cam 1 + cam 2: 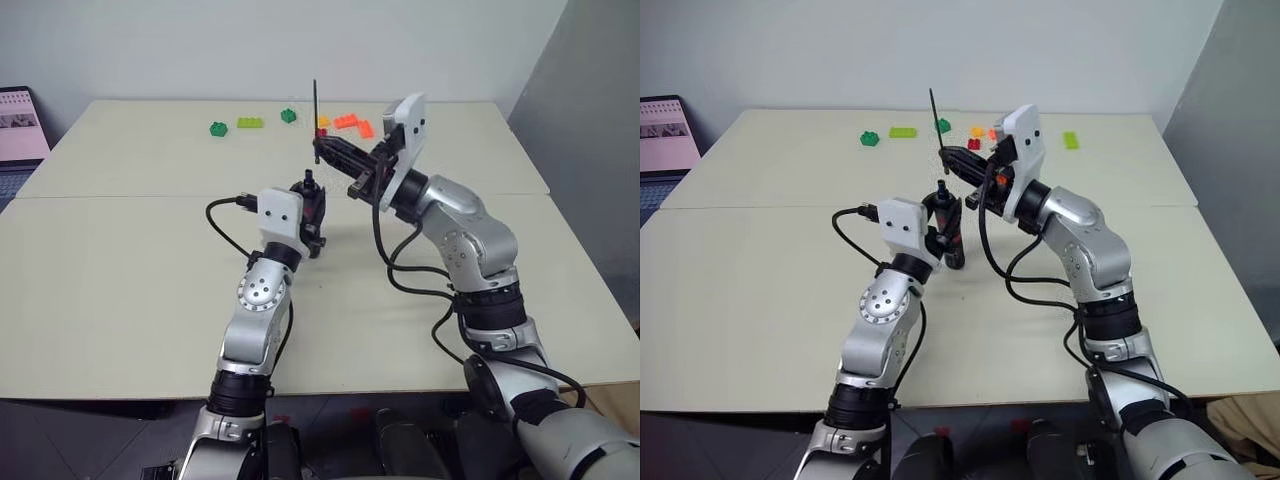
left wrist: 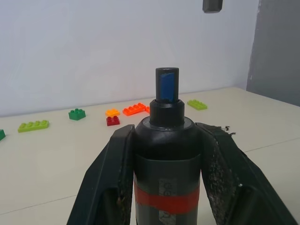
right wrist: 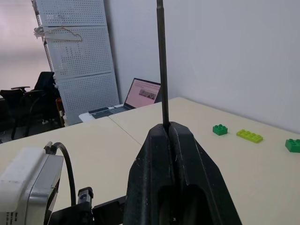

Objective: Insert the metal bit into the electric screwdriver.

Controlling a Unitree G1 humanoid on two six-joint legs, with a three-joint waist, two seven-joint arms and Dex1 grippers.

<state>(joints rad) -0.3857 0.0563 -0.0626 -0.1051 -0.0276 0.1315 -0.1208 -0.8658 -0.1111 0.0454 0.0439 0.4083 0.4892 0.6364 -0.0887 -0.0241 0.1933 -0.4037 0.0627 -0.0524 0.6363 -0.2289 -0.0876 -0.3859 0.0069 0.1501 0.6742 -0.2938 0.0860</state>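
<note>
Screwdriver (image 2: 164, 154) between left jaws — bit (image 3: 162, 65) above.

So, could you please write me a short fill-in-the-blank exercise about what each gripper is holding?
1. The left gripper is shut on the electric ____.
2. The right gripper holds the metal bit, which stands nearly ____.
3. The band on the electric screwdriver is ____.

Missing words: screwdriver; upright; red-orange

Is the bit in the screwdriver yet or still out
Out. The right gripper holds the metal bit upright above the electric screwdriver, whose socket is empty.
</note>
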